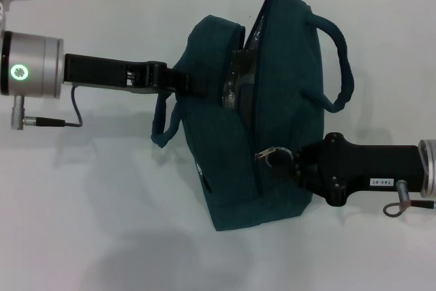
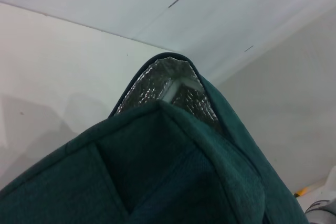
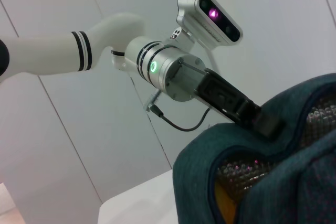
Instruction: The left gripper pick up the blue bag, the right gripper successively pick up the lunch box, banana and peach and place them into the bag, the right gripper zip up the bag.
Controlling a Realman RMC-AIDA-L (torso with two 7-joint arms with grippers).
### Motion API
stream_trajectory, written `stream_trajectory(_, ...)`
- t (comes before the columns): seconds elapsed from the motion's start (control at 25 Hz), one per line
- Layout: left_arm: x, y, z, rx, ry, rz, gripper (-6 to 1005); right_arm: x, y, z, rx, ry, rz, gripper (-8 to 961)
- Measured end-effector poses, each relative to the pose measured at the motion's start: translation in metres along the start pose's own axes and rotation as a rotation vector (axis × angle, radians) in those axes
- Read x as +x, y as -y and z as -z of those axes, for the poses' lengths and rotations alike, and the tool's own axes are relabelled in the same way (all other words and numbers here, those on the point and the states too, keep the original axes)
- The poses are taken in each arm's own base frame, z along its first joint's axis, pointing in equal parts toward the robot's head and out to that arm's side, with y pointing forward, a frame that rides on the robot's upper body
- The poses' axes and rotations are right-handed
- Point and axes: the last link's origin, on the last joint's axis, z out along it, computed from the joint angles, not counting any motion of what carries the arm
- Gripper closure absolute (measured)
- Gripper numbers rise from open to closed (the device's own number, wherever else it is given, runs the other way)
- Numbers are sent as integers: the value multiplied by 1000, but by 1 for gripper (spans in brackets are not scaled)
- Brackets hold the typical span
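The blue bag point(image 1: 272, 100) rests in the middle of the head view, on the white table. My left gripper point(image 1: 182, 84) is shut on its left top edge and holds it; the right wrist view shows this claw point(image 3: 262, 121) biting the rim. The zip is closed along the lower part, and silver foil lining point(image 1: 235, 76) shows where the top gapes. My right gripper point(image 1: 294, 160) is at the bag's right side, shut on the silver zip pull point(image 1: 272, 154). The lunch box and peach are hidden. A yellow-orange patch point(image 3: 223, 207) shows inside the opening; I cannot tell whether it is the banana.
The white table point(image 1: 102, 223) spreads all around the bag. One rope handle point(image 1: 338, 66) loops out toward the right and the other handle point(image 1: 163, 124) hangs at the left. A pale wall point(image 2: 236, 9) rises behind the table.
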Motion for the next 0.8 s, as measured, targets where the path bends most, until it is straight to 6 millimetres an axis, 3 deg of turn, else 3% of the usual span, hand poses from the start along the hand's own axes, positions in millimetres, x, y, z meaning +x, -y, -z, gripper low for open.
stream_trajectory(0.8,-1,3,4,14,-17,5,962,-14,-8,15,-73,30,54,936)
